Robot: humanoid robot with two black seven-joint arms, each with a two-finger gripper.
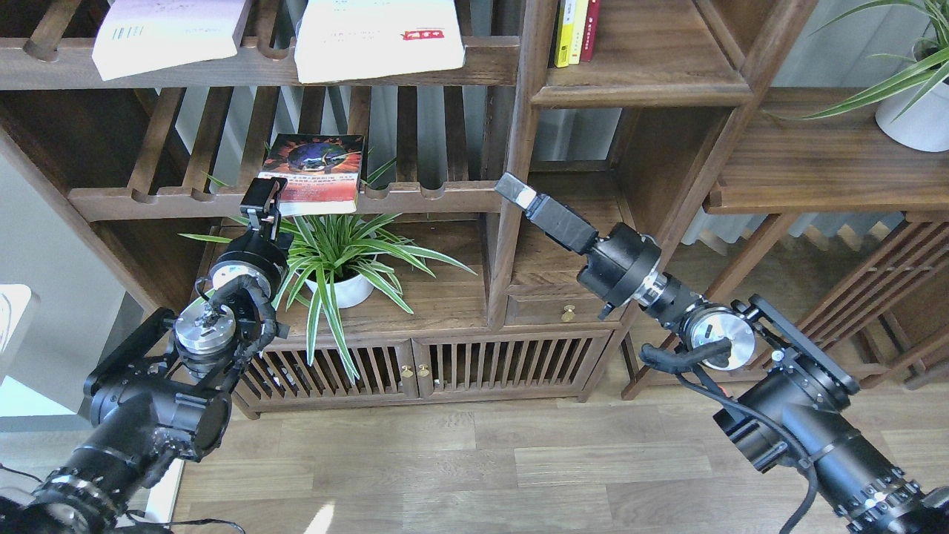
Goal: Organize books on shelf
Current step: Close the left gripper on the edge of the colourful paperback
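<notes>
The dark book with the orange-red picture cover (315,174) lies flat on the middle slatted rack. My left gripper (264,196) is at this book's lower left corner, seen small and dark, so its fingers cannot be told apart. The large white book with the red label (378,33) and the pale lilac-white book with the barcode (167,30) lie on the upper slatted rack. The solid walnut shelf (645,93) is at upper right. My right gripper (511,188) hovers empty by the central post, seen side-on as one bar.
Yellow and red books (574,30) stand upright at the solid shelf's left end. A spider plant in a white pot (337,259) sits just below my left gripper. Another potted plant (916,89) stands on the far right board. A central wooden post (519,148) separates the racks from the shelf.
</notes>
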